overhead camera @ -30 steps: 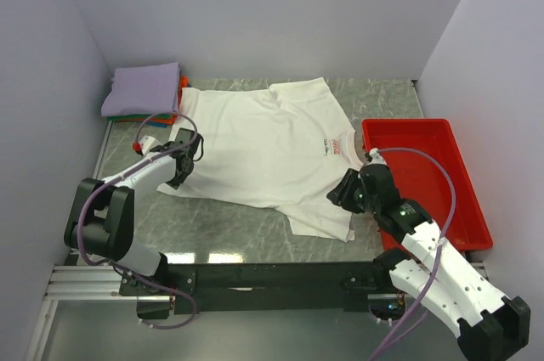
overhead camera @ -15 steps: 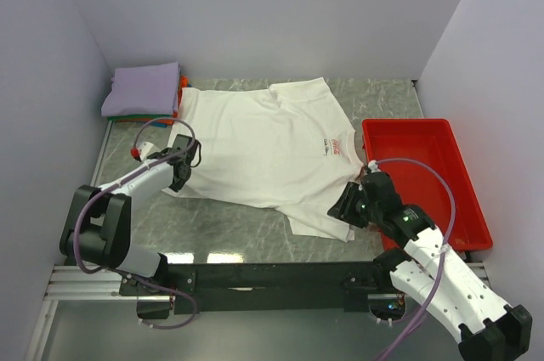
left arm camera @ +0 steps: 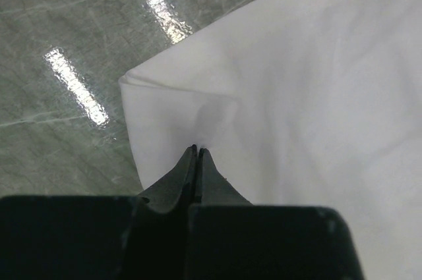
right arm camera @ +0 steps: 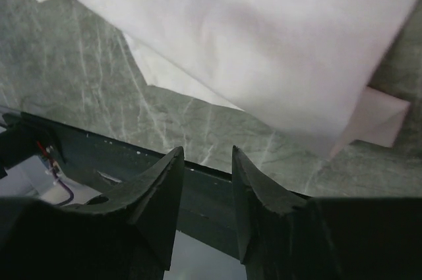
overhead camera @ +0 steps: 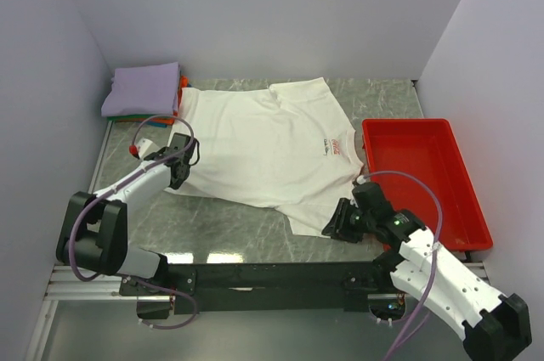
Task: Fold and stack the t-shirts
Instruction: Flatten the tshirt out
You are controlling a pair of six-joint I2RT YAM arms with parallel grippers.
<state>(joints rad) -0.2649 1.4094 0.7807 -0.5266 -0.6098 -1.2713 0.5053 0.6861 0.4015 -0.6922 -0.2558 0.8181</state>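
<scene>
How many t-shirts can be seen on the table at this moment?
2 for certain: the white t-shirt spread flat in the middle, and the lavender t-shirt folded at the far left corner. An orange edge beneath it suggests more hidden.

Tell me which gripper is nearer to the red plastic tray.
Right. The right gripper is open, just left of the near end of the red plastic tray. The left gripper is far across the white cloth t-shirt, shut on its hem corner.

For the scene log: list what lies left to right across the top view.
folded stack → white tee → red tray
</scene>
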